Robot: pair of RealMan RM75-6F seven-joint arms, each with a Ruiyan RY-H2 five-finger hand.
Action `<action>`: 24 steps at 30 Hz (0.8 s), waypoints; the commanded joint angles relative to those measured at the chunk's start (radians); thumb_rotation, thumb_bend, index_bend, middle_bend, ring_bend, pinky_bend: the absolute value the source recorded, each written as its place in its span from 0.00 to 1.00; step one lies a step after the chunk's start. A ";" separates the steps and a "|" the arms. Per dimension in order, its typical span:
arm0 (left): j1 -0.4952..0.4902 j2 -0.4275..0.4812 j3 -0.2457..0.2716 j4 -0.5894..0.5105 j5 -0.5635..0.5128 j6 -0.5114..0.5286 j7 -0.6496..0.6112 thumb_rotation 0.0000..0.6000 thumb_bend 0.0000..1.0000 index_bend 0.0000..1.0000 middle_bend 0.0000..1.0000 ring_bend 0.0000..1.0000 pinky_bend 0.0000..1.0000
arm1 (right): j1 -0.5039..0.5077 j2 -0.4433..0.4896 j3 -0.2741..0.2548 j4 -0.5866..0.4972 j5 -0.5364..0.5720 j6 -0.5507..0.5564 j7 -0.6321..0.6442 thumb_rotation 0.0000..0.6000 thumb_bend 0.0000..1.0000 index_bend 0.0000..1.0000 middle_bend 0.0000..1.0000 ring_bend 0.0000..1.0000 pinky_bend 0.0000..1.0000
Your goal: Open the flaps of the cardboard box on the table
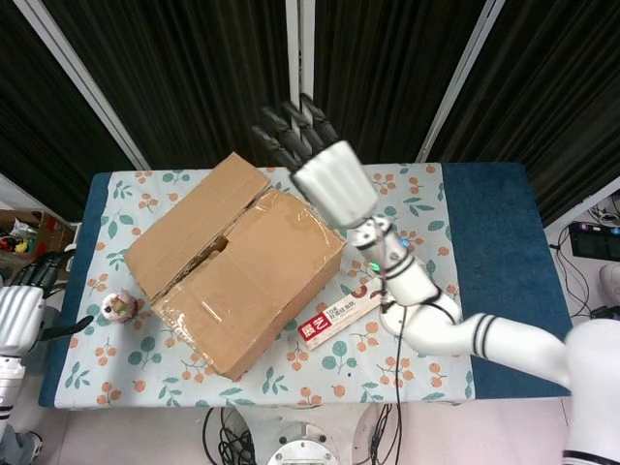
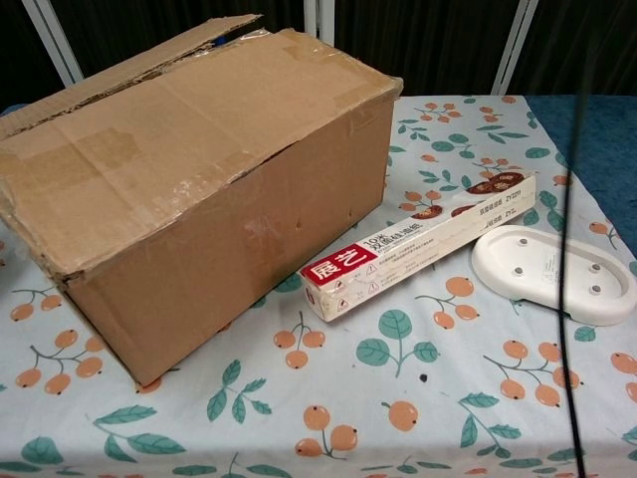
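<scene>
The cardboard box (image 1: 235, 263) sits left of centre on the worktop (image 1: 494, 242), far flap open, light stiff board best lifted at the centre seam, while the right hand (image 1: 325, 172) hovers above, fingers (image 1: 286, 131) spread, holding nothing.

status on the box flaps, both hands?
Right hand raised above the table, fingers apart, holding nothing. Left hand off the table's left edge, idle. Cardboard box flaps: far one lying open, folded outward. Nothing on them.
</scene>
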 commanded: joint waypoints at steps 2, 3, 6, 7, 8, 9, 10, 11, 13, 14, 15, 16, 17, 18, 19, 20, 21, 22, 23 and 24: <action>-0.063 0.018 -0.011 -0.047 0.061 -0.036 -0.066 0.97 0.00 0.12 0.18 0.14 0.21 | -0.335 0.265 -0.117 -0.278 -0.085 0.281 0.049 1.00 0.30 0.00 0.00 0.00 0.00; -0.074 0.019 -0.013 -0.053 0.071 -0.040 -0.066 0.94 0.00 0.13 0.19 0.14 0.21 | -0.380 0.285 -0.133 -0.304 -0.099 0.324 0.067 1.00 0.30 0.00 0.00 0.00 0.00; -0.105 0.021 -0.015 -0.073 0.098 -0.057 -0.058 0.86 0.00 0.14 0.20 0.14 0.21 | -0.518 0.330 -0.197 -0.322 -0.176 0.468 0.115 1.00 0.30 0.00 0.00 0.00 0.00; -0.117 0.023 -0.013 -0.083 0.106 -0.069 -0.061 0.85 0.00 0.14 0.21 0.14 0.21 | -0.567 0.339 -0.222 -0.313 -0.202 0.513 0.130 1.00 0.30 0.00 0.00 0.00 0.00; -0.127 0.024 -0.012 -0.090 0.110 -0.080 -0.066 0.83 0.00 0.14 0.21 0.14 0.21 | -0.601 0.343 -0.239 -0.303 -0.218 0.544 0.142 1.00 0.30 0.00 0.00 0.00 0.00; -0.136 0.026 -0.009 -0.096 0.113 -0.093 -0.072 0.81 0.00 0.14 0.22 0.14 0.21 | -0.631 0.345 -0.253 -0.291 -0.230 0.571 0.157 1.00 0.30 0.00 0.00 0.00 0.00; -0.150 0.027 -0.005 -0.104 0.116 -0.114 -0.081 0.79 0.00 0.14 0.22 0.14 0.21 | -0.670 0.344 -0.268 -0.272 -0.241 0.604 0.176 1.00 0.30 0.00 0.00 0.00 0.00; -0.161 0.028 -0.001 -0.108 0.118 -0.131 -0.088 0.76 0.00 0.14 0.22 0.14 0.21 | -0.696 0.343 -0.279 -0.256 -0.248 0.625 0.193 1.00 0.30 0.00 0.00 0.00 0.00; -0.185 0.026 0.009 -0.110 0.122 -0.170 -0.105 0.68 0.00 0.14 0.23 0.14 0.21 | -0.754 0.339 -0.298 -0.220 -0.257 0.671 0.240 1.00 0.30 0.00 0.00 0.00 0.00; -0.195 0.022 0.012 -0.108 0.122 -0.184 -0.113 0.61 0.02 0.14 0.23 0.14 0.21 | -0.777 0.336 -0.302 -0.205 -0.255 0.690 0.260 1.00 0.30 0.00 0.00 0.00 0.00; -0.203 0.017 0.015 -0.105 0.120 -0.197 -0.124 0.54 0.05 0.15 0.23 0.14 0.21 | -0.799 0.333 -0.303 -0.189 -0.252 0.708 0.279 1.00 0.30 0.00 0.00 0.00 0.00; -0.213 0.009 0.019 -0.099 0.118 -0.212 -0.135 0.49 0.10 0.15 0.23 0.14 0.21 | -0.827 0.330 -0.305 -0.169 -0.247 0.729 0.301 1.00 0.31 0.00 0.00 0.00 0.00; -0.220 0.003 0.022 -0.094 0.118 -0.222 -0.140 0.45 0.13 0.15 0.23 0.14 0.21 | -0.845 0.329 -0.307 -0.155 -0.242 0.739 0.314 1.00 0.32 0.00 0.00 0.00 0.00; -0.227 -0.003 0.025 -0.088 0.117 -0.231 -0.140 0.42 0.15 0.15 0.23 0.14 0.21 | -0.864 0.328 -0.309 -0.141 -0.235 0.747 0.328 1.00 0.33 0.00 0.00 0.00 0.00; -0.232 -0.009 0.028 -0.082 0.117 -0.238 -0.137 0.39 0.15 0.15 0.24 0.14 0.21 | -0.880 0.327 -0.312 -0.129 -0.230 0.750 0.342 1.00 0.33 0.00 0.00 0.00 0.00; -0.237 -0.019 0.032 -0.074 0.116 -0.245 -0.124 0.36 0.13 0.15 0.24 0.14 0.21 | -0.898 0.328 -0.318 -0.115 -0.225 0.747 0.358 1.00 0.33 0.00 0.00 0.00 0.00; -0.240 -0.026 0.034 -0.070 0.115 -0.249 -0.114 0.34 0.10 0.15 0.24 0.14 0.21 | -0.909 0.330 -0.323 -0.105 -0.223 0.740 0.368 1.00 0.33 0.00 0.00 0.00 0.00; -0.243 -0.035 0.037 -0.064 0.112 -0.252 -0.103 0.33 0.05 0.15 0.25 0.14 0.21 | -0.921 0.330 -0.329 -0.092 -0.221 0.731 0.376 1.00 0.33 0.00 0.00 0.00 0.00; -0.245 -0.042 0.038 -0.061 0.108 -0.255 -0.099 0.32 0.03 0.15 0.25 0.14 0.21 | -0.929 0.327 -0.332 -0.083 -0.220 0.724 0.381 1.00 0.33 0.00 0.00 0.00 0.00; -0.247 -0.047 0.040 -0.059 0.104 -0.258 -0.096 0.32 0.03 0.15 0.25 0.14 0.21 | -0.936 0.324 -0.335 -0.074 -0.221 0.717 0.386 1.00 0.33 0.00 0.00 0.00 0.00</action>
